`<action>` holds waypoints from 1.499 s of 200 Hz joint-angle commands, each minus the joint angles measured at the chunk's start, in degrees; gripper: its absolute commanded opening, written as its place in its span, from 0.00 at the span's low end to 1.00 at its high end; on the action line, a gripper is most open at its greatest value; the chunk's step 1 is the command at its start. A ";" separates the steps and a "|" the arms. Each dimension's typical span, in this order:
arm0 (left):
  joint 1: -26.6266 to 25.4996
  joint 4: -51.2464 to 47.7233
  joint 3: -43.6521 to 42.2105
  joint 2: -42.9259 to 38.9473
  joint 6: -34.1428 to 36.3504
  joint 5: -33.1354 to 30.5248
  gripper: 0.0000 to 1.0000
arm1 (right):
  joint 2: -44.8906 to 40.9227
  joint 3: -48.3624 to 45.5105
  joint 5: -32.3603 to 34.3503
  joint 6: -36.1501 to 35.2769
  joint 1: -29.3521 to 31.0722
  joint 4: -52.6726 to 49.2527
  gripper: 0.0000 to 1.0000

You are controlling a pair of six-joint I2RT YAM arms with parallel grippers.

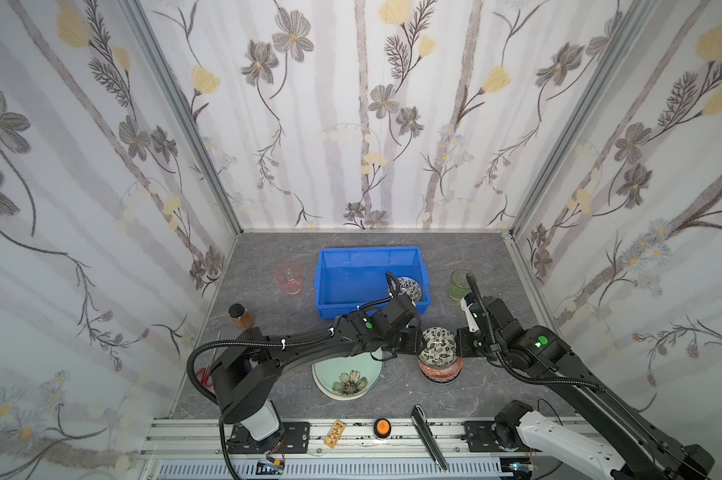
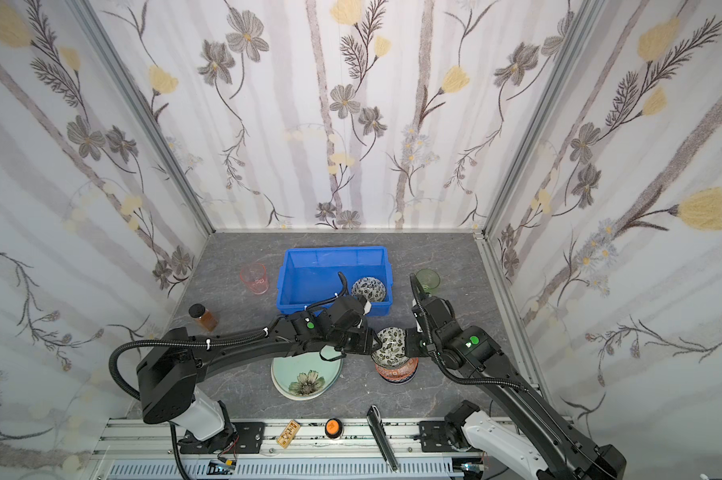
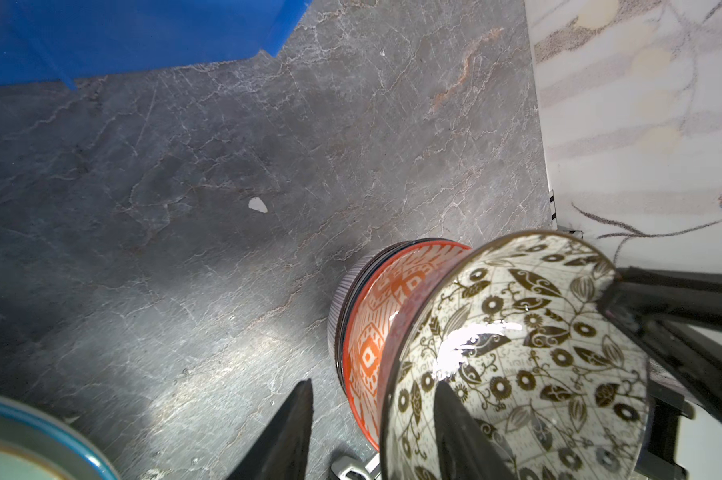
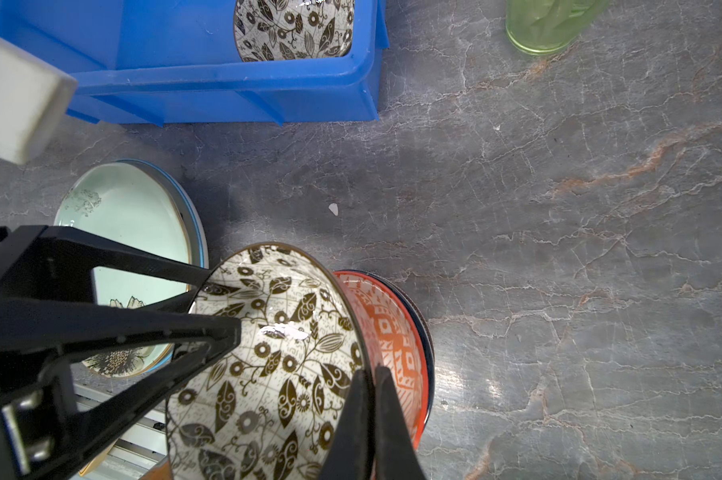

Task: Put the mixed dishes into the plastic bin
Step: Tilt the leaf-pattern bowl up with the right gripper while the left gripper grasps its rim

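Right now both arms meet over the near right part of the table (image 1: 496, 266), at a black-and-white bowl (image 1: 437, 345) patterned with leaves and flowers. The right pincer (image 4: 373, 374) is clamped tight on that bowl's right rim, one finger inside and one outside. The left pincer (image 3: 373, 384) comes in from the opposite side with its jaws apart. One finger reaches inside the bowl and the other stays outside, with the left rim between them. A gap shows on the outer side, so it is not gripping.

The bowl hangs over a stack of bowls (image 1: 440, 374) topped by the orange bowl (image 3: 367, 340), with a dark blue rim and a striped wall showing under it. Whether the held bowl touches the orange one I cannot tell.

The plastic bin (image 1: 367, 250) stands just beyond, towards the far middle of the table. A twin bowl (image 1: 409, 287) of the same pattern lies in its near right corner. Left of the stack lies the pale green plate (image 1: 346, 378) with a flower, partly under the left arm. It rests on another plate, of which only the edge shows.

The pink tumbler (image 1: 288, 279) stands upright left of the bin, and the green tumbler (image 1: 460, 283) right of it. The amber jar (image 1: 240, 316) stands nearer and further left.
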 commanded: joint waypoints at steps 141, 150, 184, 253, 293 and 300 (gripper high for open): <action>0.00 1.10 1.70 1.61 0.50 0.62 0.13 | 0.90 0.52 -1.23 -0.38 -0.15 4.37 0.00; 0.00 1.13 1.62 1.61 0.50 0.73 0.10 | 0.88 0.52 -1.29 -0.40 -0.11 4.38 0.00; 0.05 1.11 1.52 1.53 0.50 0.58 0.02 | 0.71 0.52 -1.25 -0.29 -0.14 4.72 0.00; 0.00 1.05 1.41 1.02 0.55 -0.04 0.00 | 0.08 1.13 -1.03 -0.20 -0.17 5.01 0.09; -0.02 1.05 1.43 1.03 0.59 -0.06 0.00 | 0.20 0.96 -0.89 -0.20 -0.18 5.28 0.21; 0.00 1.05 1.43 0.99 0.59 -0.05 0.00 | 0.20 1.00 -0.72 -0.16 -0.22 5.28 0.26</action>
